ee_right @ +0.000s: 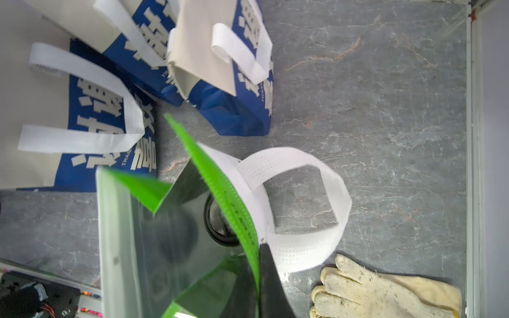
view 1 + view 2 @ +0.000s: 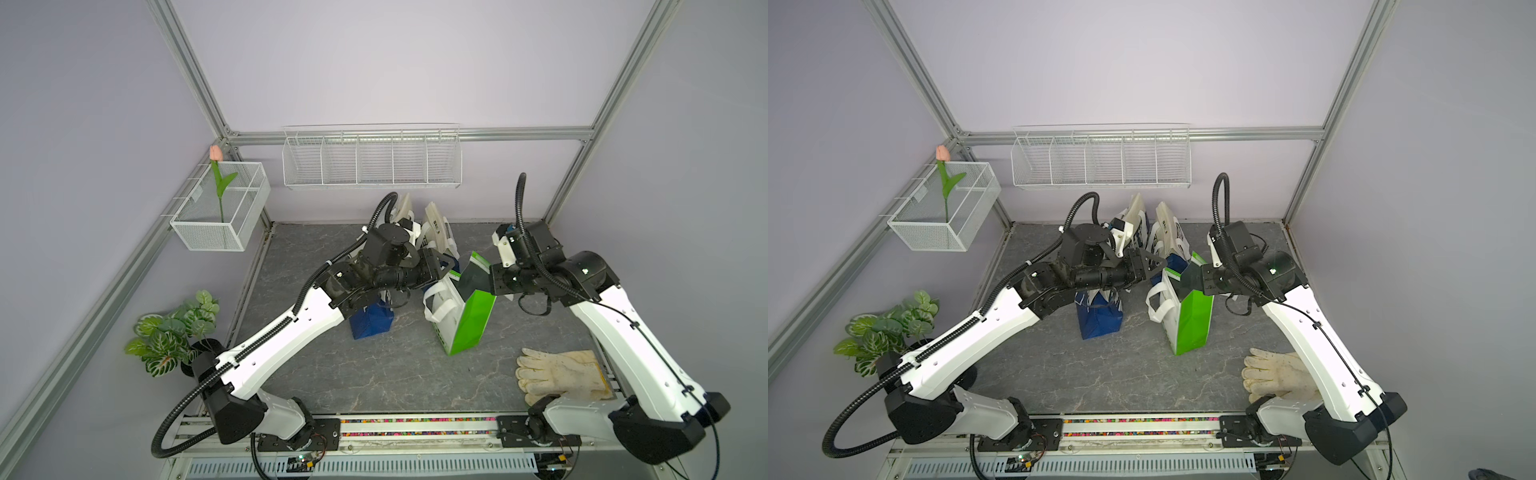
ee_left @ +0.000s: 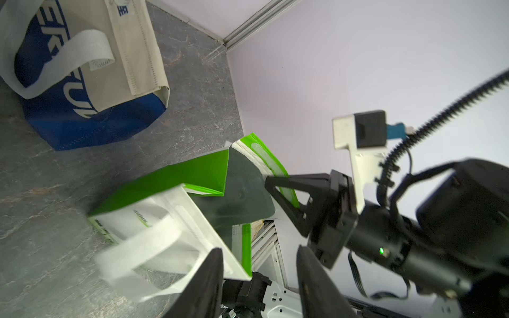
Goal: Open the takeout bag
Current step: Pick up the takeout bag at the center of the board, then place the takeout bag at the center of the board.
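The takeout bag (image 2: 469, 320) is stood upright, a little tilted, on the counter (image 2: 374, 374) just right of centre, its mouth partly spread. Its right rim is pinched by the closed right jaws. The left jaws are held apart at the white left wall's rim, which appears between them in the left wrist view and is not yet gripped. The mouth's long axis is judged to run near to far, so the walls are to be drawn leftward and rightward. Leftward room is narrowed by a small blue bag (image 2: 374, 326); two more bags (image 2: 436, 226) are crowded just behind. A glove (image 2: 561, 376) is laid near right, well apart.
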Robot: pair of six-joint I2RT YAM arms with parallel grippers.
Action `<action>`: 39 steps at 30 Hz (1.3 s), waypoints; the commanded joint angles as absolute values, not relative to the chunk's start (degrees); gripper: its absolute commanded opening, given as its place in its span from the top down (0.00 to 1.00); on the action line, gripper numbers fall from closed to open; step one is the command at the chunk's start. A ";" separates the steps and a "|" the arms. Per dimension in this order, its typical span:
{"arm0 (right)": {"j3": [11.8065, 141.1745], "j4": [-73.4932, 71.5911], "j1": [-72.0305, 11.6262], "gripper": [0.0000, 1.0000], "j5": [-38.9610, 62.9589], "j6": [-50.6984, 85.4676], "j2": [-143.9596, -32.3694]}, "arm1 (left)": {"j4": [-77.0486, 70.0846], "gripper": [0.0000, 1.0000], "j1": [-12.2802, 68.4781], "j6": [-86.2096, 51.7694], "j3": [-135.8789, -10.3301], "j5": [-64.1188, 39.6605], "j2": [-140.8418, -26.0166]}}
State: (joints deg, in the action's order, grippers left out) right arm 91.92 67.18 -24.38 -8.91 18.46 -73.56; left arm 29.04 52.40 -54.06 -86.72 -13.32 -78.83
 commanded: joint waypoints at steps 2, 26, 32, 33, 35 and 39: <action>94.80 65.40 -16.93 0.93 -4.96 19.23 -74.09 | 28.21 0.60 52.23 -50.77 -80.94 -14.26 -75.48; 93.92 57.68 13.99 0.93 -1.44 18.49 -76.74 | 22.23 0.75 52.22 -53.32 -67.97 -16.87 -73.04; 91.33 55.98 20.08 0.93 -0.41 17.27 -76.40 | 20.84 0.75 52.24 -54.14 -65.54 -17.14 -73.04; 90.40 55.40 20.95 0.93 -0.36 17.05 -75.99 | 20.96 0.75 52.21 -54.08 -65.48 -17.22 -72.97; 89.07 53.90 22.57 0.93 -0.01 16.98 -75.16 | 21.15 0.75 52.26 -53.67 -65.20 -17.06 -72.70; 88.03 52.78 24.55 0.93 -0.16 17.08 -74.76 | 21.83 0.76 52.19 -52.94 -64.85 -16.40 -72.33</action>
State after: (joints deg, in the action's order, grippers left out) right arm 88.84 56.10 23.68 -0.58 17.96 -76.71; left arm 22.13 52.40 -53.34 -65.30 -16.75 -73.73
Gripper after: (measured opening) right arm 0.070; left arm 0.246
